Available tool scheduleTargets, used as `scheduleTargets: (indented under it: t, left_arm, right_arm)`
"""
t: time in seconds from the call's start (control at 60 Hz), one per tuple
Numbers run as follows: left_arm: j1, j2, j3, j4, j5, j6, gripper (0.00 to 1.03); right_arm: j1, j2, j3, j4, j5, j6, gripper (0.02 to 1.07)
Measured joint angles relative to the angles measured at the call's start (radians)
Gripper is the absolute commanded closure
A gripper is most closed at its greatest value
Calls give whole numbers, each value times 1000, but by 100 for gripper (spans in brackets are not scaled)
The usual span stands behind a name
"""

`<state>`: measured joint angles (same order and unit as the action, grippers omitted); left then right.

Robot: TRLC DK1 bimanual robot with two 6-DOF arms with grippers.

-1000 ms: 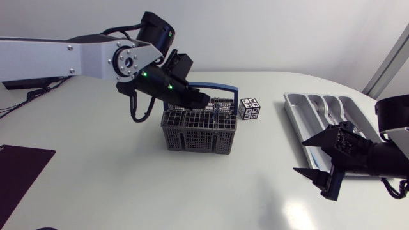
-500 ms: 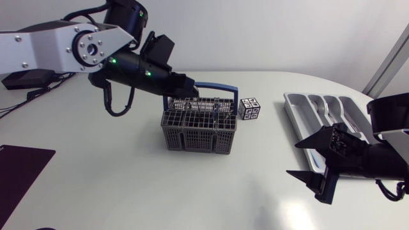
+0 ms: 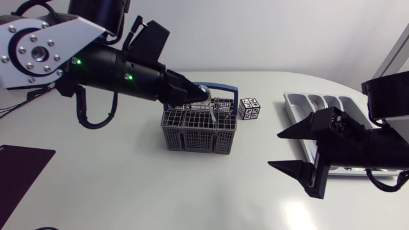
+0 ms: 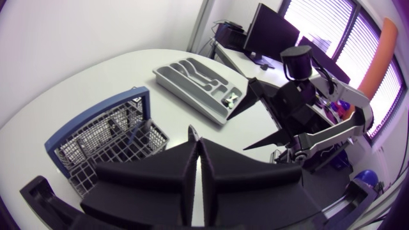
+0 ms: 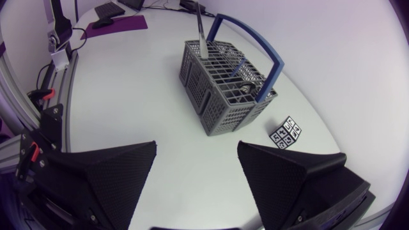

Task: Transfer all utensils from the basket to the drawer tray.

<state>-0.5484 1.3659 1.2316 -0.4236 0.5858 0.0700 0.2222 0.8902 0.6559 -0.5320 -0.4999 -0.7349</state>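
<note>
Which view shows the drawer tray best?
Left wrist view: the drawer tray shows nearly whole, compartments open to view. In the head view the right arm covers much of it. The right wrist view misses it.

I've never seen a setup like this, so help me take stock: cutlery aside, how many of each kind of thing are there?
2 grippers: left gripper, right gripper
1 basket
1 tray
1 cube
1 mat
Total: 6

White rounded table (image 3: pixel 192 185), dark purple mat (image 3: pixel 19 169) near its left edge.
</note>
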Motion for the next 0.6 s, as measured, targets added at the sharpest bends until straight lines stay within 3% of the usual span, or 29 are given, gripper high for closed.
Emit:
scheduleTargets:
  t: [0.5, 0.6]
  left_arm:
    - [-161, 14, -60, -50, 175, 127, 100]
    - [-177, 27, -60, -59, 200, 144, 100]
  right_arm:
    - [178, 0, 2, 93, -64, 145, 17]
    - [214, 0, -2, 95, -65, 157, 28]
